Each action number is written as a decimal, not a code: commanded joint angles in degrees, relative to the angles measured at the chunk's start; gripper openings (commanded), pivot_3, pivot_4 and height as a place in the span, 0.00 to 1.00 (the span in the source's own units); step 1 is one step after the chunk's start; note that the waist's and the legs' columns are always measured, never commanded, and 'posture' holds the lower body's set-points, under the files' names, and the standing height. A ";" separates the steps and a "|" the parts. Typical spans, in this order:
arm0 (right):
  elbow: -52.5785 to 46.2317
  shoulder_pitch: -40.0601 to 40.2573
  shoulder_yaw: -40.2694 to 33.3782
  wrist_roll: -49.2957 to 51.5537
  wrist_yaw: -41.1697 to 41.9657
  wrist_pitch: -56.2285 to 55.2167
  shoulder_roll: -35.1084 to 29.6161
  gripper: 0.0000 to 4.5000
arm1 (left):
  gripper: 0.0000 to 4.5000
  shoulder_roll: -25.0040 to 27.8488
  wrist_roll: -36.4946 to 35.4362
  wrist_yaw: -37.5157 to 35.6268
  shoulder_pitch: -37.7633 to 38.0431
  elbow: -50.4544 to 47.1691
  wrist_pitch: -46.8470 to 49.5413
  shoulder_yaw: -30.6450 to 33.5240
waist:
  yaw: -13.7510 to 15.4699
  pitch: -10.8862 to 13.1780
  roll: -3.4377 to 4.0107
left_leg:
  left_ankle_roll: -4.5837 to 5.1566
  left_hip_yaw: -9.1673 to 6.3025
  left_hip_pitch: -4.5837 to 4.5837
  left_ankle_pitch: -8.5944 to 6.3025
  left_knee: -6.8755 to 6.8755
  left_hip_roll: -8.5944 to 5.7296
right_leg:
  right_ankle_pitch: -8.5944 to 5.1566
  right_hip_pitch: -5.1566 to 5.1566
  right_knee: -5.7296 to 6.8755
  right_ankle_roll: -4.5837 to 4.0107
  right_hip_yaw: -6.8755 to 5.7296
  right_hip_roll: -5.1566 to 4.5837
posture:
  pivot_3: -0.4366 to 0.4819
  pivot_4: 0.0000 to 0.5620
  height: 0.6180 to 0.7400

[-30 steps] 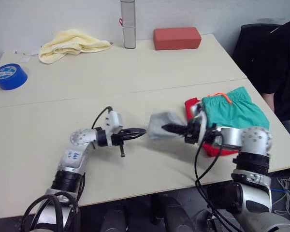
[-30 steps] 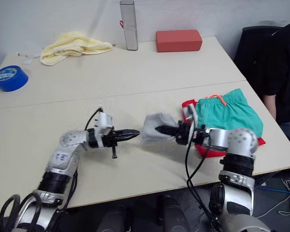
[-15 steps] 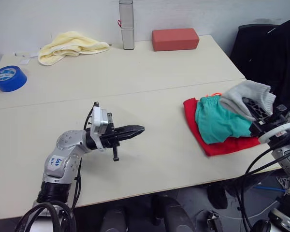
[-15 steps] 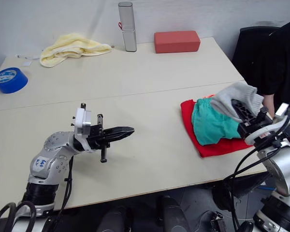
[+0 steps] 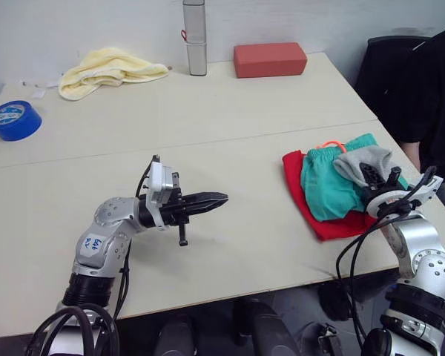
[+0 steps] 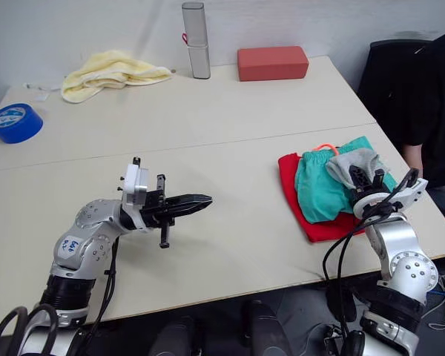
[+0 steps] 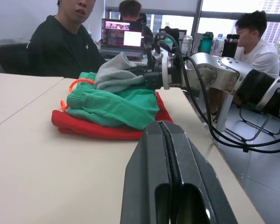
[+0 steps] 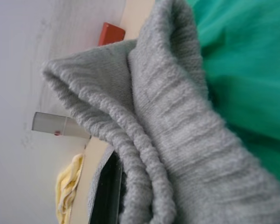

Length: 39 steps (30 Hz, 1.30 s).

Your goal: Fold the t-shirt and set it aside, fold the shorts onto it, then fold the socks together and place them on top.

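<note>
The right claw (image 6: 358, 180) is clamped on the light grey knitted socks (image 6: 352, 162), one black finger (image 8: 105, 196) showing under the bunched grey knit in the right wrist view. The socks rest on top of the teal-green soft fabric shorts (image 6: 322, 185), whose orange drawstring (image 6: 323, 147) loops out at the far edge. The shorts lie on the folded bright red cotton t-shirt (image 6: 311, 226), which shows as a red band along the near and left edges of the pile. The whole pile sits near the right edge of the pale beige tabletop (image 6: 230, 156).

The left claw (image 5: 215, 200) has its two black fingers pressed together, holding nothing, and hangs high above the bare tabletop near the middle, well apart from the pile and pointing toward it. In the left wrist view the shut fingers (image 7: 170, 177) rise in front of the stacked clothes.

Along the far side of the tabletop lie a crumpled pale yellow cloth (image 5: 107, 67), an upright grey rectangular case (image 5: 196, 37) and a red rectangular block (image 5: 270, 58). A blue roll of tape (image 5: 13, 119) sits at the far left edge. A person in dark clothing (image 5: 430, 96) sits beside the right end of the tabletop, and the left wrist view shows seated people (image 7: 60, 46) beyond the pile.
</note>
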 commanded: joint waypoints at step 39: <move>-6.25 6.95 34.12 -58.06 93.94 -39.23 -28.28 1.00 | 0.65 18.98 7.62 -0.28 41.23 -10.09 -11.30 28.24 | -0.15 0.18 -0.11 | 0.13 0.23 0.09 -0.81 0.05 0.40 | -0.18 -0.14 -0.57 -0.05 0.06 0.40 | 0.48 0.27 1.00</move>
